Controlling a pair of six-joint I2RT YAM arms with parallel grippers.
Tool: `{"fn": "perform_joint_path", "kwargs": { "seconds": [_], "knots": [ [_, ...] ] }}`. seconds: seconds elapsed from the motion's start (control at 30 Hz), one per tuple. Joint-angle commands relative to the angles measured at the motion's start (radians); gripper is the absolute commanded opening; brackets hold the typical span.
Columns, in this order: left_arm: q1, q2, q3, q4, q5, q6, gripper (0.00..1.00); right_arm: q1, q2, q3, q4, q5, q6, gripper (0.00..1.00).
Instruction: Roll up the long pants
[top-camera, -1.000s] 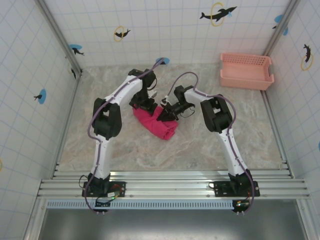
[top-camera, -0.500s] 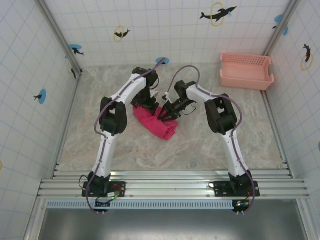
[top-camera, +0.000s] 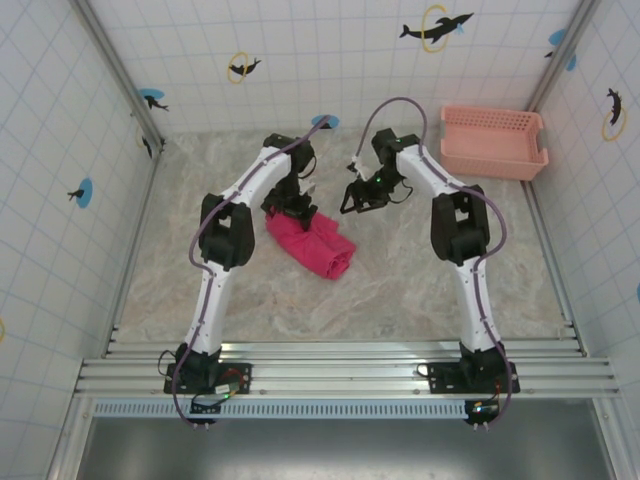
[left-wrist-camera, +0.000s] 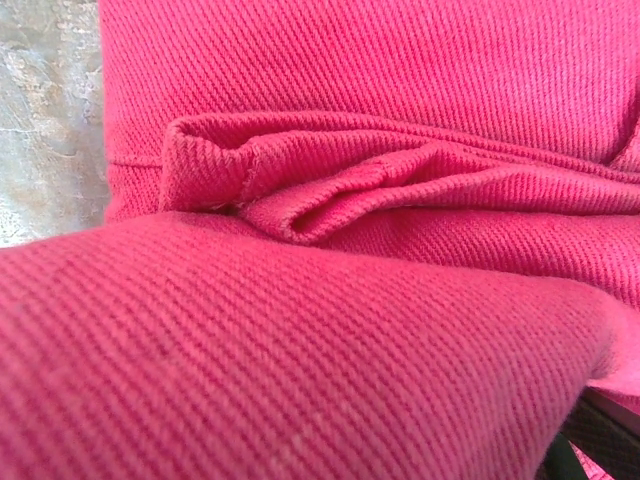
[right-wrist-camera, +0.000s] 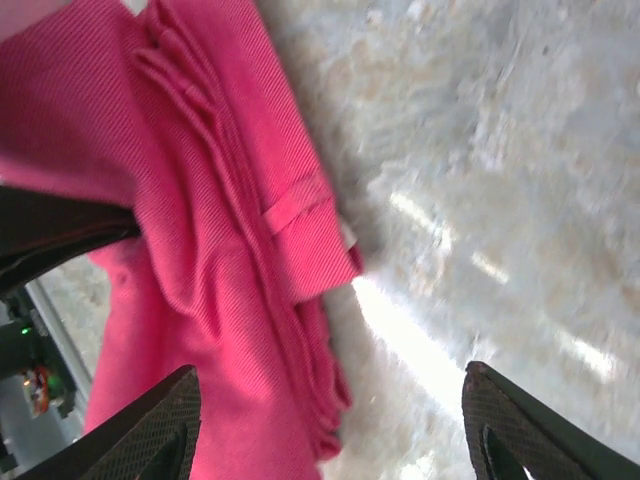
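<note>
The right hand (top-camera: 355, 198) hovers with fingers spread and empty, just beyond the far right corner of the long pants (top-camera: 318, 250), which lie bundled in layers on the counter (top-camera: 420, 290) between the arms. The left hand (top-camera: 292, 208) sits at the bundle's far left end; whether it pinches cloth I cannot tell. The rolling looks nearly done; next, that hand stays there while the right one comes back to the cloth.

The overhead view is bright and evenly lit from above, sharp throughout, with only faint soft shadows on the table (top-camera: 400, 290); its wall lines splay outward toward the edges; the left wrist view is well lit, the long pants (left-wrist-camera: 350, 80) crisp at mid-depth, softer nearest the lens; the right wrist view is smeared, with white glare on the table.
</note>
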Motion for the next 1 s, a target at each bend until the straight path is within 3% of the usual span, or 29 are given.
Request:
{"fn": "perform_joint_path", "kwargs": {
  "seconds": [0.0,0.33,0.7,0.8,0.97],
  "knots": [
    [0.012,0.120,-0.037,0.085,-0.088,0.002,0.95,0.025,0.097,0.067,-0.034,0.000,-0.034,0.70],
    [0.024,0.114,-0.046,0.081,-0.074,-0.011,0.95,0.091,0.240,0.156,-0.001,-0.094,0.002,0.69],
    [0.028,0.138,-0.019,0.089,-0.049,-0.025,0.95,0.190,0.177,-0.039,0.018,-0.165,-0.027,0.67],
    [0.029,0.143,-0.010,0.090,-0.043,-0.025,0.95,0.202,0.179,-0.035,0.020,-0.172,-0.023,0.62],
    [0.032,0.141,0.004,0.095,-0.023,-0.033,0.95,0.221,0.190,-0.035,0.015,-0.159,-0.023,0.32]
  ]
}}
